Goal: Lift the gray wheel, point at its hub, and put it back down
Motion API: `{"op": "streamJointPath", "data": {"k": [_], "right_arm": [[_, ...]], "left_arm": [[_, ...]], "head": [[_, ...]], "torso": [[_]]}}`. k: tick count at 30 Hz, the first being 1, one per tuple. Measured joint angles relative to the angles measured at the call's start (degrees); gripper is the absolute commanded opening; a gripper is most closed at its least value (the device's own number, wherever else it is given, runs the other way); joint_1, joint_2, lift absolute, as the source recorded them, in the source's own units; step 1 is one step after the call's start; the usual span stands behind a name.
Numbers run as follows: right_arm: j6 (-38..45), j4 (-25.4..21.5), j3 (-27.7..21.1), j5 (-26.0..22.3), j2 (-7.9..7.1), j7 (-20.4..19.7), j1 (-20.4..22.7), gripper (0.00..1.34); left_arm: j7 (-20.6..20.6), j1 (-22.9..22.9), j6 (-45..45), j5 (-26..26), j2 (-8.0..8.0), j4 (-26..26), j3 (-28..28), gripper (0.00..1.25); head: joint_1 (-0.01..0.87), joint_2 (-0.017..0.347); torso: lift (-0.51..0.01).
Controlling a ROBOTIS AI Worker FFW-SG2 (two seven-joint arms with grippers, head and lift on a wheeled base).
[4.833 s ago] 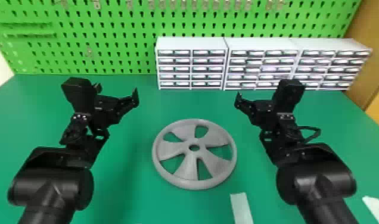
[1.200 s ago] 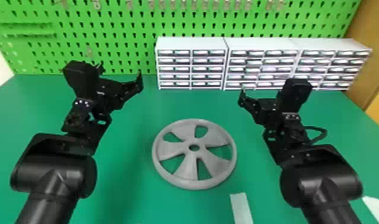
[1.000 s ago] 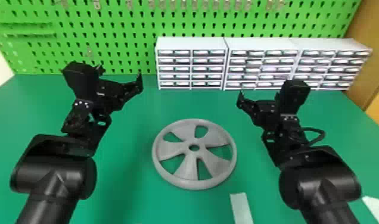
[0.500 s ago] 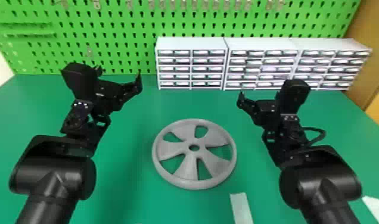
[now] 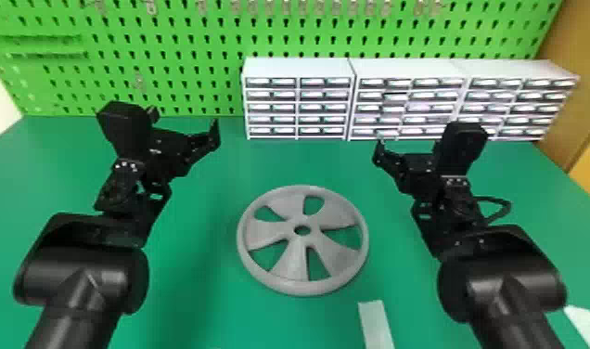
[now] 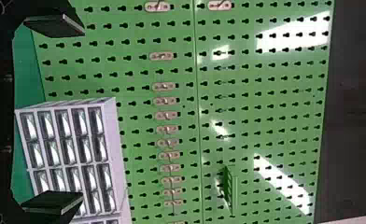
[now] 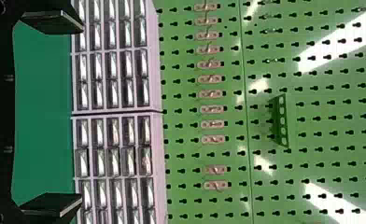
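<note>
One gray wheel [image 5: 287, 206] lies flat on the green tabletop [image 5: 215, 287], centered between the arms, its face up. It is round, so its rim reaches evenly all ways; the line through its hub [image 5: 302, 221] runs upright. I count five broad spokes, five openings between them and one center hole.

Of the two claws, the left claw [image 5: 184, 123] is raised beyond the wheel on the left, and the right claw [image 5: 407, 158] is beyond it on the right, both well apart from it. In its wrist view the left claw [image 6: 83, 113] has its two fingers spread wide with nothing gripped; the right claw [image 7: 82, 113] is just as wide and empty.

Two pale strips rest on the tabletop: one [image 5: 375, 325] near the wheel, pointing roughly toward the robot, the other [image 5: 586, 321] past the right arm. At the back, three white drawer cabinets [image 5: 298, 68] stand side by side before one green pegboard [image 5: 169, 48].
</note>
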Motion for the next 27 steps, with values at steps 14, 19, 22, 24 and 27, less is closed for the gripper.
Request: {"op": "streamJointPath", "data": {"k": [14, 19, 22, 24, 27], "right_arm": [[0.1, 0.0, 0.3, 0.8, 0.01, 0.0, 0.0, 1.30], [0.1, 0.1, 0.5, 1.5, 0.02, 0.0, -0.1, 1.30], [0.1, 0.1, 0.5, 1.7, 0.01, 0.0, -0.2, 1.30], [0.2, 0.1, 0.6, 1.7, 0.01, 0.0, -0.2, 1.30], [0.4, 0.1, 0.7, 1.8, 0.00, 0.0, -0.3, 1.30]], "left_arm": [[0.0, 0.2, 0.5, 0.1, 0.02, 0.3, -0.2, 1.19], [-0.2, 0.2, 0.6, -0.1, 0.03, 0.4, -0.2, 1.19], [-0.2, 0.1, 0.6, -0.3, 0.03, 0.4, -0.2, 1.19], [-0.2, 0.1, 0.6, -0.4, 0.03, 0.4, -0.3, 1.19], [-0.2, 0.0, 0.6, -0.4, 0.03, 0.4, -0.4, 1.19]], "head": [[0.692, 0.048], [0.692, 0.048], [0.692, 0.048], [0.692, 0.048], [0.692, 0.048]], "torso": [[-0.088], [-0.088], [-0.088], [-0.088], [-0.088]]}}
